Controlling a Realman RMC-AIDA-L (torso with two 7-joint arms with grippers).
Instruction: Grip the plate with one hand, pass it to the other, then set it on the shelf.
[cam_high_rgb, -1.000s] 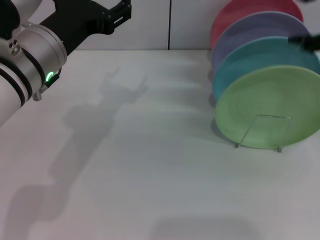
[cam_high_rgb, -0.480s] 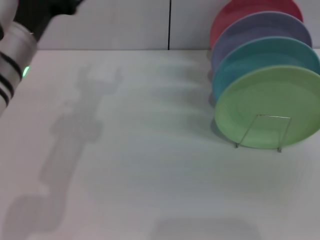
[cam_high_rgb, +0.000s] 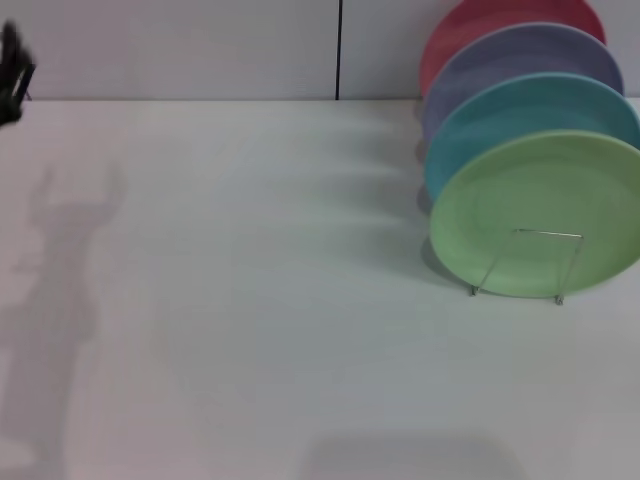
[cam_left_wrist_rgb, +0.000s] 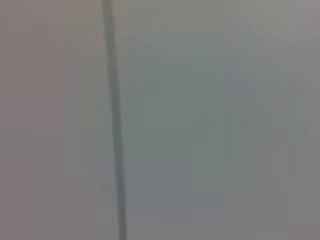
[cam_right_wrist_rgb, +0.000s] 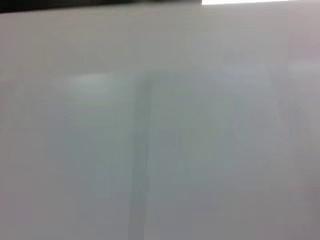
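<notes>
The light green plate (cam_high_rgb: 540, 210) stands upright at the front of the silver wire shelf (cam_high_rgb: 530, 262), on the table at the right in the head view. Only a black tip of my left gripper (cam_high_rgb: 12, 75) shows at the far left edge, far from the plate. My right gripper is out of view. The left and right wrist views show only blank grey surface, with no plate and no fingers.
Behind the green plate stand a teal plate (cam_high_rgb: 520, 110), a lavender plate (cam_high_rgb: 520, 55) and a red plate (cam_high_rgb: 480, 25), all upright in the same row. The white table (cam_high_rgb: 250, 300) stretches left of them. A wall with a dark seam (cam_high_rgb: 339, 50) stands behind.
My left arm has swung left and nearly out of the head view. The black right gripper tip seen above the plates at the right edge one second ago is gone. The plates have not moved.
</notes>
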